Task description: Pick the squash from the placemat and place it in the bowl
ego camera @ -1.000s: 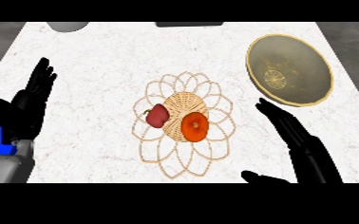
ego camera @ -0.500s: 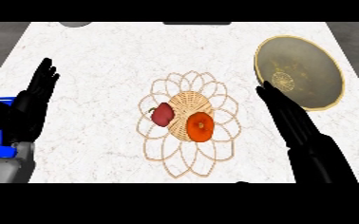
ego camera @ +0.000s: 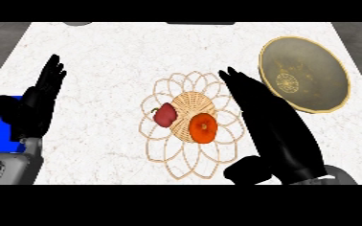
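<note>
Centrally on the white marbled counter (ego camera: 120, 48) lies a woven placemat (ego camera: 192, 124) shaped like a flower of looping petals around a tight round core. Two things sit on that core, just beside each other: an orange squash (ego camera: 203, 128) on the right side and a dark red pepper (ego camera: 164, 115) with a small curled stem on the left side. The squash rests free on the mat, with nothing touching it. The right hand (ego camera: 272, 129) comes in from the lower right and stretches over the mat's right petals, its fingers straight and close together, pointing up and to the left, with the thumb sticking out low near the mat's lower right edge. Its fingertips reach past the squash on the far side, but the hand stays apart from it and holds nothing. A round golden bowl (ego camera: 336, 79) stands at the right of the counter, near the right hand's fingers and well apart from the squash; nothing shows inside it but a pale pattern at its centre. The left hand (ego camera: 41, 100) rests at the left edge, fingers up and straight.
</note>
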